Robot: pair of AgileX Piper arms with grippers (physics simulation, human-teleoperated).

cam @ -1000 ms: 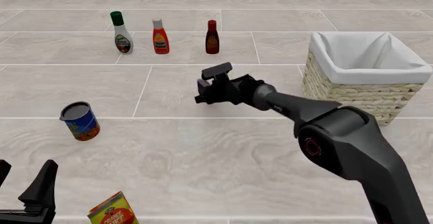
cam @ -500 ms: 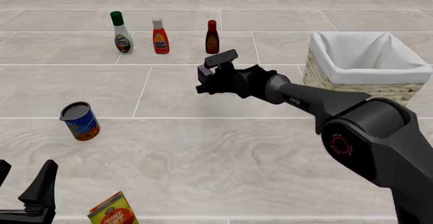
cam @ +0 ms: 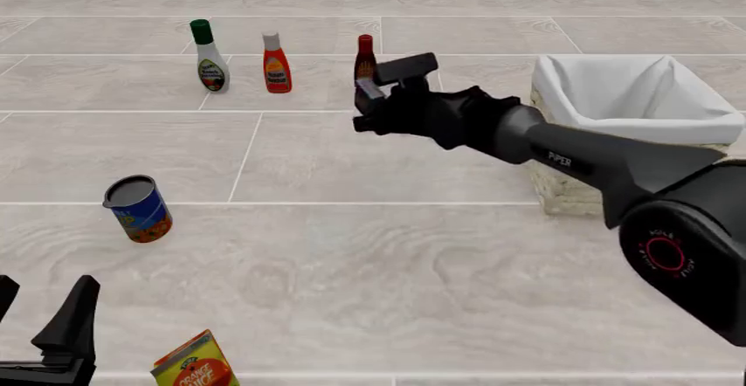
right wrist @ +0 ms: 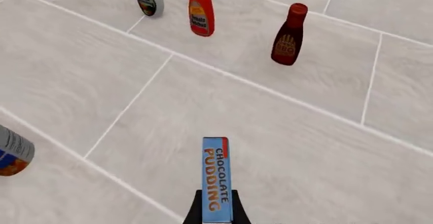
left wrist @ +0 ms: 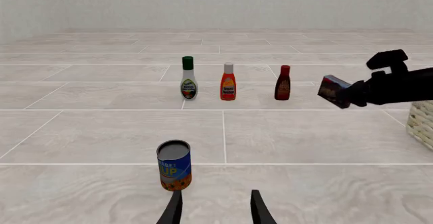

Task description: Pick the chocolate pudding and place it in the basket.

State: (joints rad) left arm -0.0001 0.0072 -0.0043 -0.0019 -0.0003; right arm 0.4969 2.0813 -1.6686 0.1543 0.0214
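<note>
The right arm's black gripper (cam: pixel 370 99) is clamped on the small chocolate pudding box (right wrist: pixel 216 179), whose blue edge with orange lettering shows between the fingers in the right wrist view; the box hangs in the air above the pale tiled floor (cam: pixel 349 255), clear of the surface. In the front view the held box sits just in front of the dark red sauce bottle (cam: pixel 365 54), to the left of the large square wicker basket with white cloth lining (cam: pixel 635 98) and not yet over it. The left wrist view shows the same box (left wrist: pixel 333 90) at the tip of the right gripper, off the ground, with a sliver of the basket (left wrist: pixel 423 125) at the frame's edge. The left arm's black gripper (left wrist: pixel 215 209) rests low at the near left of the scene with its fingers apart and nothing between them. Ahead of it stands a blue and orange tin can (cam: pixel 138 209), and an orange juice carton (cam: pixel 196 364) lies near the front edge. A white dressing bottle with green cap (cam: pixel 210 57) and a red ketchup bottle (cam: pixel 275 64) stand in a row with the dark sauce bottle.
</note>
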